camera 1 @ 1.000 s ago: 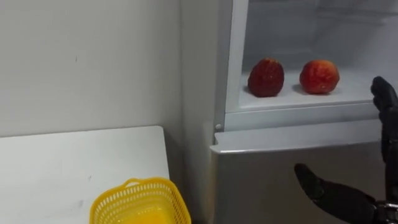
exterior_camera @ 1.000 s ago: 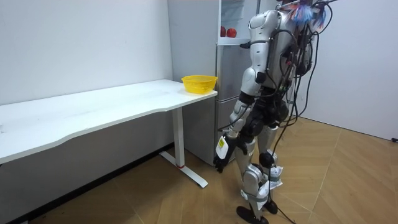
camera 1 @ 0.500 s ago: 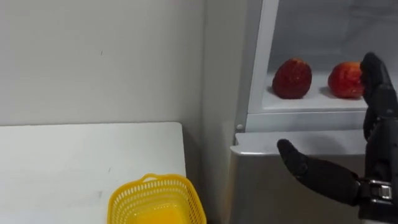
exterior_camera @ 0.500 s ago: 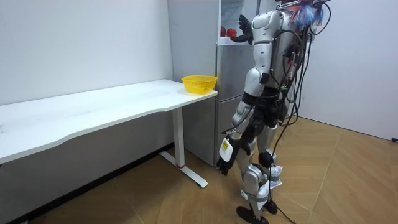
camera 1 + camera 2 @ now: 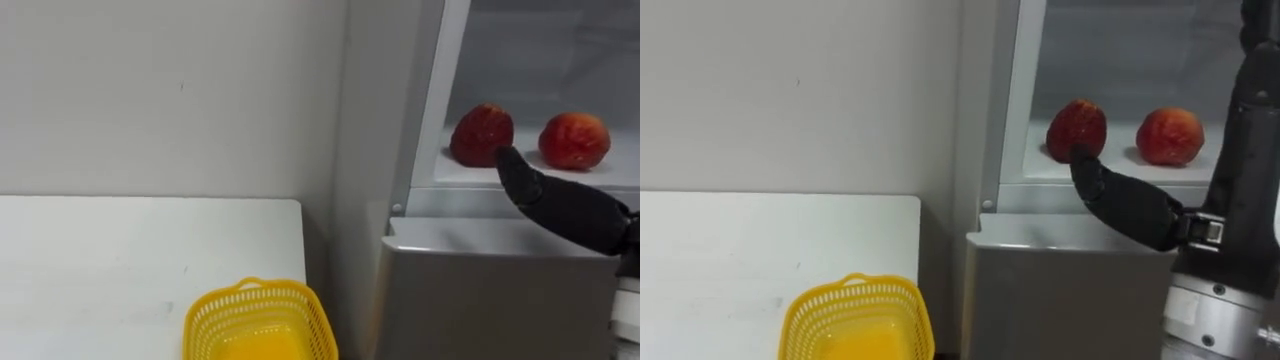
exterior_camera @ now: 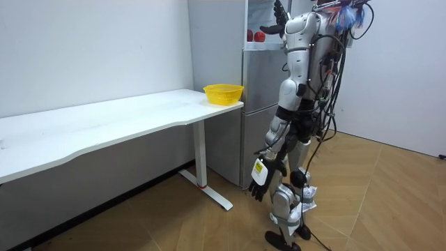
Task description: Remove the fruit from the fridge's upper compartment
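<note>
Red fruit [image 5: 1080, 122] partly behind right hand [image 5: 1125, 208]

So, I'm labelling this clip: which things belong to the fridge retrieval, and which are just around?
Job: fridge, upper compartment open; darker red fruit; lighter red fruit; right hand, open, near the darker one.
Around: yellow basket on white table; left hand hanging low.

Pale wall [image 6: 90, 49], wood floor [image 6: 390, 202], long white table [image 6: 104, 129]
</note>
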`<state>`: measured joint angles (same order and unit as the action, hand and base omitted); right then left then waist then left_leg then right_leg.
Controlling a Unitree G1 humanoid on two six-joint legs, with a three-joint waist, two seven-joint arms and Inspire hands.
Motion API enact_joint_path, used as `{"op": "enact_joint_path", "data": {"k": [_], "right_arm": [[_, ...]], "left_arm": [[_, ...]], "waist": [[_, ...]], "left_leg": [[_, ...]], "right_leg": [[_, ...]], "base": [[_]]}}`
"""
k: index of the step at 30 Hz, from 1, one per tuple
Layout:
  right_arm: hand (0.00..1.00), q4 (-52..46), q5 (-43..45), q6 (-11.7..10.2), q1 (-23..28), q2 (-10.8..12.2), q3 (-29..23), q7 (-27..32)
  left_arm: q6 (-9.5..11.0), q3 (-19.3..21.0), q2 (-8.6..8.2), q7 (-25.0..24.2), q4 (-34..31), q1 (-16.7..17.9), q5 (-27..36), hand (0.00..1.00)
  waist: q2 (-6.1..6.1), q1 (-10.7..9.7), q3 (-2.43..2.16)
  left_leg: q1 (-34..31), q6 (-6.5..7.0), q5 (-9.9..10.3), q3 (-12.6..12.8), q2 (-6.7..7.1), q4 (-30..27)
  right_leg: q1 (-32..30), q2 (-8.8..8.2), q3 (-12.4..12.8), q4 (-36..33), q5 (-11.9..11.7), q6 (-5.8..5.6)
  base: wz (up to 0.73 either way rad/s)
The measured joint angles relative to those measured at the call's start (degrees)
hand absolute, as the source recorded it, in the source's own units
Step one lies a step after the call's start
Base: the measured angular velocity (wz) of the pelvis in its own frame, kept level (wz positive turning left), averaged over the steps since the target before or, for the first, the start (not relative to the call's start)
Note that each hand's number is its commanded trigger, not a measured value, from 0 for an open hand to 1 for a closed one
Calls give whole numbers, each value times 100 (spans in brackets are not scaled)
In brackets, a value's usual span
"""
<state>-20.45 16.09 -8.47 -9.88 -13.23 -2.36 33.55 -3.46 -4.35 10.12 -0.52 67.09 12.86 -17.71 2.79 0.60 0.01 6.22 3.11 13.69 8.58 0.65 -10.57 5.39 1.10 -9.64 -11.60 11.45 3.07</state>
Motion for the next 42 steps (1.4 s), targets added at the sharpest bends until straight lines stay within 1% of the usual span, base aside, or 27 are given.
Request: {"op": "enact_joint_path", "data": {"k": [2, 4, 6, 9, 14, 15, 18, 20, 21, 22, 26, 27, 28, 30, 33, 34, 37, 42], "right_arm": [[0, 0, -5, -5, -87, -7, -109, -2], [0, 1, -20, -13, -223, -29, -181, 14], [0, 16, -43, -23, -308, -41, -180, 6], [0, 236, -90, -18, -412, -61, -178, -20], [0, 469, -217, -8, -477, -81, -177, -192], [0, 504, -217, 16, -477, -101, -178, -241], [0, 652, -214, 102, -483, -202, -182, -331], [0, 783, -225, 106, -524, -297, -181, -400], [0, 929, -219, 139, -632, -329, -176, -431], [0, 996, -217, 220, -728, -348, -172, -431], [0, 1397, -250, 242, -1053, -489, -166, -421], [0, 1618, -293, 256, -1186, -542, -162, -422], [0, 1791, -346, 335, -1283, -561, -162, -422], [0, 1929, -402, 435, -1367, -561, -161, -423], [0, 2240, -508, 492, -1491, -567, -108, -472], [0, 2369, -589, 493, -1491, -591, -93, -512], [0, 2487, -730, 546, -1495, -635, -66, -628], [0, 2700, -723, 564, -1547, -693, -66, -757]], "left_arm": [[0, 96, -1, -19, -5, -32, -83, 0], [0, 138, 0, -23, -6, -53, -97, 0], [0, 139, 1, -28, -5, -66, -92, 0], [6, 136, 13, -85, -18, -115, -88, 0], [-3, 137, 16, -293, -19, -147, -100, 0], [-9, 139, 17, -354, -19, -152, -106, 0], [-28, 142, 18, -471, -19, -177, -176, 0], [-28, 140, 19, -499, -19, -206, -176, 0], [-28, 140, 23, -500, -19, -216, -178, 0], [-29, 140, 33, -500, -18, -231, -179, 0], [-45, 114, 94, -496, -24, -262, -205, 0], [-84, 116, 118, -496, -27, -280, -204, 0], [-141, 116, 145, -496, -27, -303, -204, 0], [-178, 120, 193, -497, -39, -336, -211, 0], [-255, 136, 229, -496, -68, -382, -231, 0], [-256, 136, 232, -494, -69, -399, -231, 0], [-257, 145, 234, -491, -81, -433, -275, 0], [-375, 155, 237, -528, -175, -403, -321, 0]], "waist": [[-10, 4, -10], [-42, 21, -33], [-60, 20, -38], [-54, 21, -41], [-13, 39, -9], [2, 61, 7], [31, 120, 6], [51, 145, 12], [63, 151, 17], [70, 153, 19], [105, 150, 22], [119, 151, 16], [133, 157, 6], [156, 164, -13], [164, 210, -12], [164, 268, -12], [163, 325, -11], [160, 352, -9]], "left_leg": [[-20, 0, -2, -4, 0, -31], [-48, -1, -3, -7, 1, -46], [-49, 0, -3, -11, 1, -65], [-52, 0, -4, -75, 7, -81], [-54, -3, -6, -113, 7, -94], [-56, -5, -7, -113, 7, -94], [-60, -5, -6, -115, 9, -96], [-62, -5, -6, -120, 13, -101], [-69, -5, -6, -123, 13, -105], [-77, -5, -6, -129, 13, -106], [-102, -6, -6, -159, 15, -117], [-109, -7, -7, -161, 13, -119], [-119, -8, -8, -169, 13, -125], [-161, -9, -9, -214, 15, -144], [-169, -10, -9, -254, 16, -181], [-164, -10, -9, -254, 14, -182], [-167, -13, -11, -266, 14, -182], [-191, -14, -12, -285, 16, -217]], "right_leg": [[-35, -2, -7, 0, -1, 1], [-41, -3, -15, 1, -2, 3], [-34, -4, -17, 1, -2, 3], [-10, -16, -83, 2, -2, 3], [32, -19, -136, 28, -2, 3], [42, -18, -138, 52, -2, 3], [62, -16, -134, 95, -7, 11], [62, -18, -135, 97, -7, 10], [58, -17, -143, 99, -6, 10], [52, -16, -144, 105, -6, 10], [46, -15, -161, 122, -6, 10], [38, -14, -161, 122, -6, 10], [33, -14, -167, 122, -6, 10], [13, -15, -195, 119, -7, 11], [8, -18, -219, 108, -7, 11], [12, -18, -219, 105, -7, 12], [14, -24, -251, 96, -8, 12], [39, -40, -336, 85, -8, 13]], "base": [[0], [0], [2], [10], [6], [0], [0], [0], [0], [0], [4], [0], [3], [10], [5], [0], [3], [3]]}}
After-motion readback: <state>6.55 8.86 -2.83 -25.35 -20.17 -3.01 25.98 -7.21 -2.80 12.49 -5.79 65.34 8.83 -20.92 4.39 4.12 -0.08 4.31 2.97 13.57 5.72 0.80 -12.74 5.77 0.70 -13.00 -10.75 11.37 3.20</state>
